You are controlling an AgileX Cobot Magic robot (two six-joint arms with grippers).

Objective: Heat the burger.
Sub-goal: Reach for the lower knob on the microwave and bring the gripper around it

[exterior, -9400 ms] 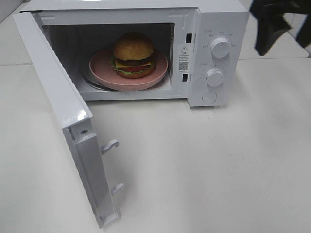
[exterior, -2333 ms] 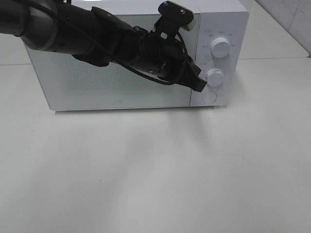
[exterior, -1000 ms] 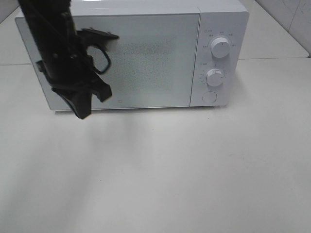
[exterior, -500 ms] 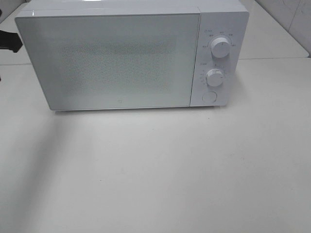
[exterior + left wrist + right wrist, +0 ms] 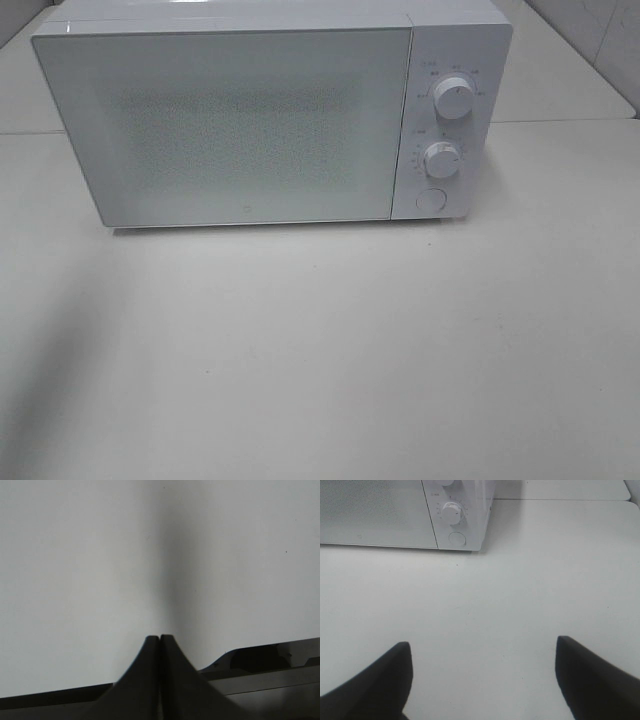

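The burger is hidden behind the shut door [image 5: 240, 125] of the white microwave [image 5: 270, 15], which stands at the back of the table. Two white knobs sit on its right panel, an upper knob [image 5: 454, 99] and a lower knob [image 5: 441, 160], with a round button [image 5: 431, 200] below them. Neither arm shows in the high view. My left gripper [image 5: 160, 639] is shut, its fingertips pressed together over bare white table. My right gripper [image 5: 482, 652] is open wide above the table, with the microwave's lower knob [image 5: 452, 513] some way ahead of it.
The white table [image 5: 340, 340] stretches in front of the microwave. A seam between table sections [image 5: 560, 121] runs level with the microwave's right side.
My left arm has pulled away to the left from in front of the microwave door and has left the high view. The door stays shut.
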